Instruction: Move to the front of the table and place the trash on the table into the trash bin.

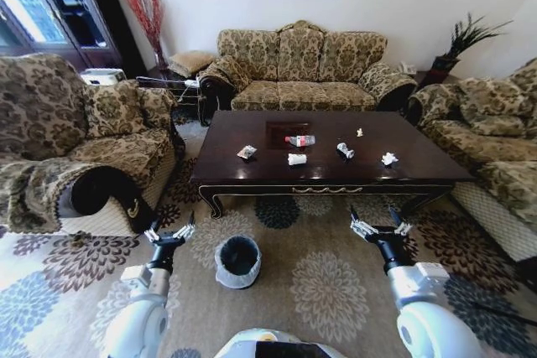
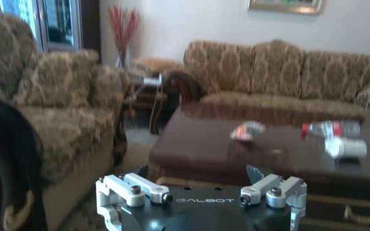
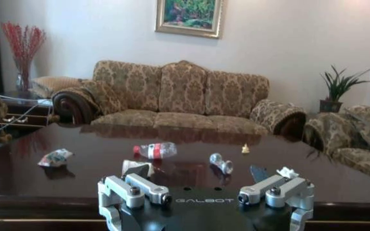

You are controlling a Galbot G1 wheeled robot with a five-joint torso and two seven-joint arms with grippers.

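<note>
The dark glossy table (image 1: 239, 127) stands ahead of me, before the sofa. Trash lies across its top: a wrapper (image 1: 247, 153), a crushed bottle with a red label (image 1: 299, 141), a white cup (image 1: 297, 159), a clear crumpled piece (image 1: 345, 151) and a white paper wad (image 1: 389, 158). The lined trash bin (image 1: 237, 261) sits on the carpet in front of the table, near my left gripper (image 1: 171, 230). My right gripper (image 1: 380, 225) hovers short of the table's front edge. Both are open with nothing in them. The right wrist view shows the bottle (image 3: 154, 150), the cup (image 3: 137, 167) and the wad (image 3: 288, 172) beyond the gripper (image 3: 204, 195).
A patterned armchair (image 1: 101, 144) flanks the table on the left and a sofa (image 1: 495, 148) on the right. A three-seat sofa (image 1: 302, 69) stands behind the table. Floral carpet (image 1: 327, 291) lies open between me and the table.
</note>
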